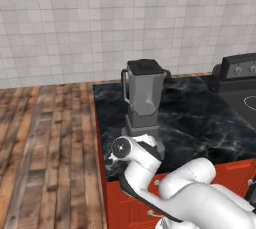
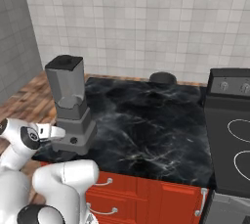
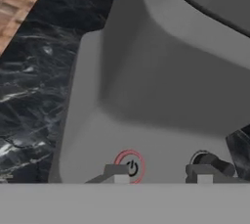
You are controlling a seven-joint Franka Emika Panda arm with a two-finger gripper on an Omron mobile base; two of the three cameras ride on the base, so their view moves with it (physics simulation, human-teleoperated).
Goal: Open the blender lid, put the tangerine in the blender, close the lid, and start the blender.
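The grey blender point(image 1: 144, 100) stands at the near left corner of the black marble counter point(image 1: 205, 118). The dark blender lid point(image 1: 145, 66) sits on top of the jar, and also shows from the right side point(image 2: 64, 62). My gripper point(image 3: 161, 174) is open and empty, right up against the blender's stepped base point(image 2: 73, 132). One fingertip point(image 3: 117, 172) sits at the red power button point(image 3: 130, 166), the other by the black knob point(image 3: 209, 161). The tangerine is out of view.
A black stove point(image 2: 229, 120) borders the counter on the right. A dark round pan point(image 2: 162, 78) sits at the back by the tiled wall. Red cabinet drawers point(image 2: 146, 193) run below the counter edge. Wood floor point(image 1: 45, 138) lies to the left.
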